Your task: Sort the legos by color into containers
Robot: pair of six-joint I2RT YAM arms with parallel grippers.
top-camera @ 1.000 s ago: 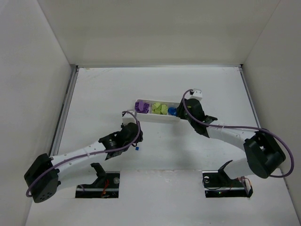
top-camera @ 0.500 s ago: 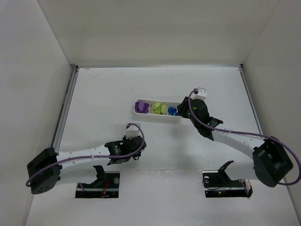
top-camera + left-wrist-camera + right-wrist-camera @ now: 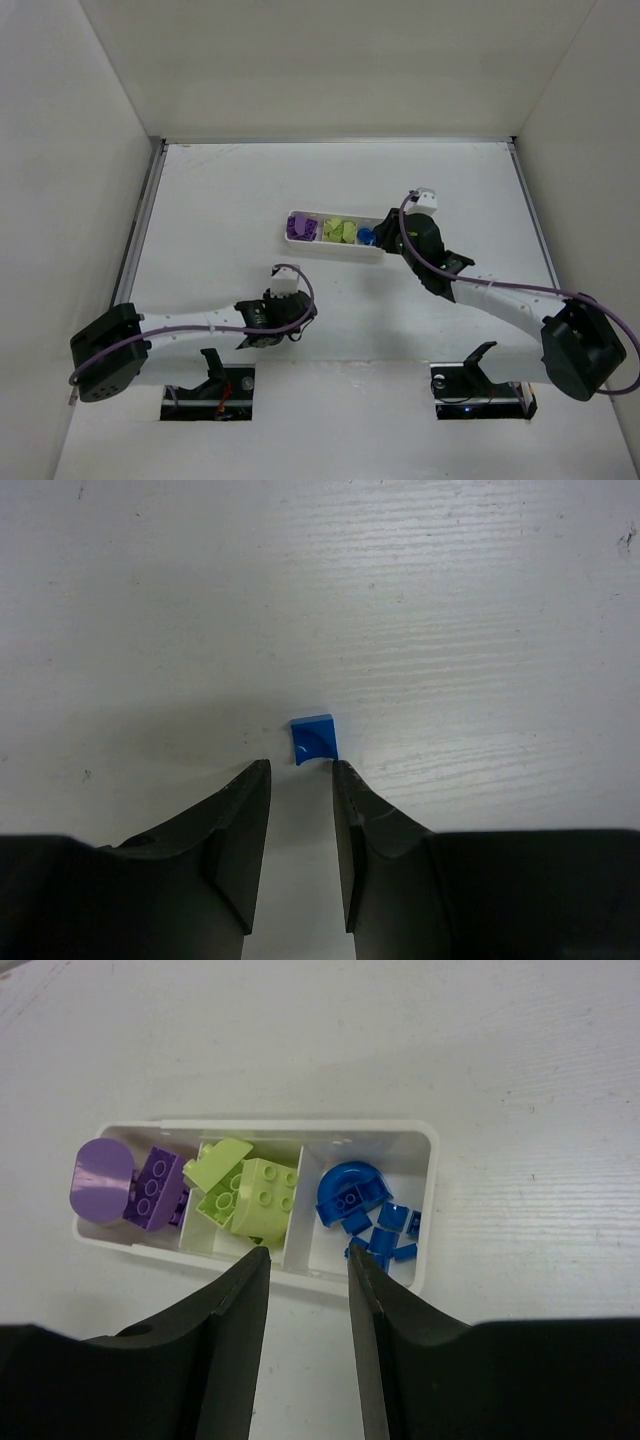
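Observation:
A tiny blue lego (image 3: pixel 314 739) lies on the table just past the tips of my left gripper (image 3: pixel 300 767), close to the right fingertip. That gripper is open, with nothing between its fingers. In the top view the left gripper (image 3: pixel 297 318) covers this piece. The white tray (image 3: pixel 426 1210) holds purple legos (image 3: pixel 150 1188) in its left compartment, yellow-green ones (image 3: pixel 250 1195) in the middle and blue pieces (image 3: pixel 370 1215) on the right. My right gripper (image 3: pixel 307 1254) hovers open and empty over the tray's near wall, at the tray's right end (image 3: pixel 378 252) in the top view.
White walls enclose the table on the left, back and right. The tray stands near the middle, between the two arms. Two black mounts (image 3: pixel 210 385) sit at the near edge by the arm bases.
My left arm has swung nearer and lower, so its gripper now sits over the loose blue piece. My right gripper has drawn back slightly from the tray's right end and opened a little wider.

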